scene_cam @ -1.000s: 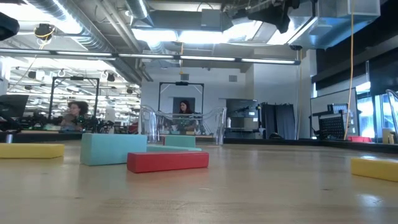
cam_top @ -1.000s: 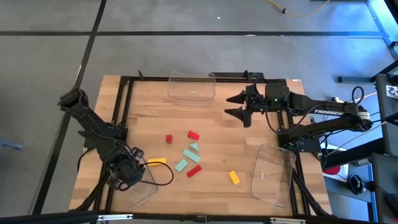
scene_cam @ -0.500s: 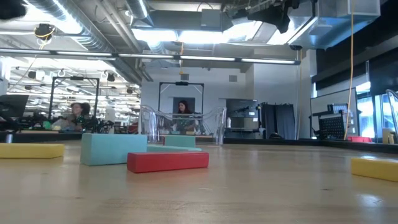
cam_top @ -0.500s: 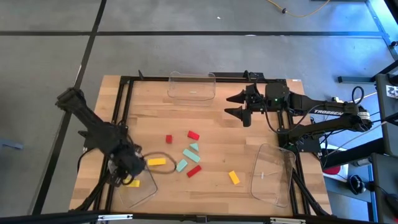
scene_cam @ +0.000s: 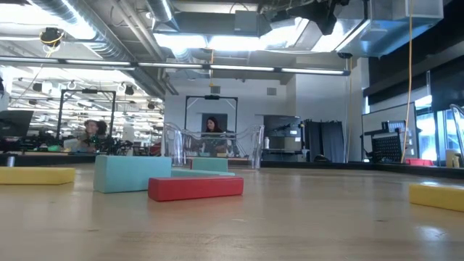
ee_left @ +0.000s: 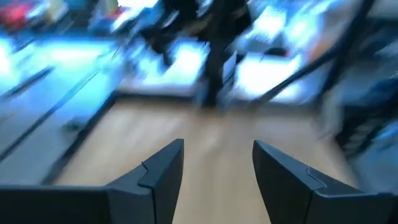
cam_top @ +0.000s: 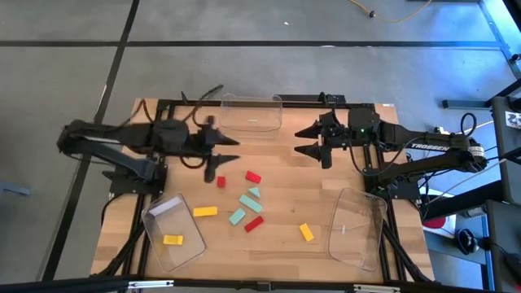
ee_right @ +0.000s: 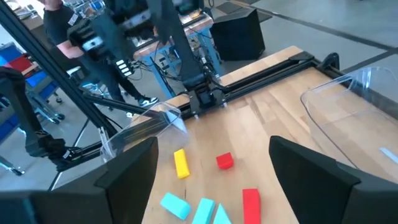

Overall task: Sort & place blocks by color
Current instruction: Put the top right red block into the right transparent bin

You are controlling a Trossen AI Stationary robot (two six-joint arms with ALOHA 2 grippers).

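Loose blocks lie mid-table: a red cube point(cam_top: 220, 181), red bars point(cam_top: 253, 176) point(cam_top: 254, 224), a mint wedge point(cam_top: 255, 192), mint bars point(cam_top: 247, 203) point(cam_top: 237, 216) and yellow bars point(cam_top: 205, 212) point(cam_top: 306, 232). Another yellow block point(cam_top: 172, 239) lies flat in the near-left clear bin point(cam_top: 159, 213). My left gripper point(cam_top: 226, 151) hovers open, about level, above the table beyond the red cube; nothing shows between its fingers in the left wrist view point(ee_left: 217, 168). My right gripper point(cam_top: 304, 139) waits open above the far right part of the table, facing the blocks point(ee_right: 212, 146).
A clear bin point(cam_top: 251, 112) stands at the far edge between the two grippers, and another point(cam_top: 358, 228) at the near right. A black frame point(cam_top: 163, 122) runs round the tabletop. In the low view, people sit in the room beyond the table point(scene_cam: 212, 125).
My left gripper has risen from the near-left bin and swung toward the far middle of the table, tipping from pointing down to about level. The yellow block, which did not show while the gripper was over the bin, now lies in it. My right arm kept still.
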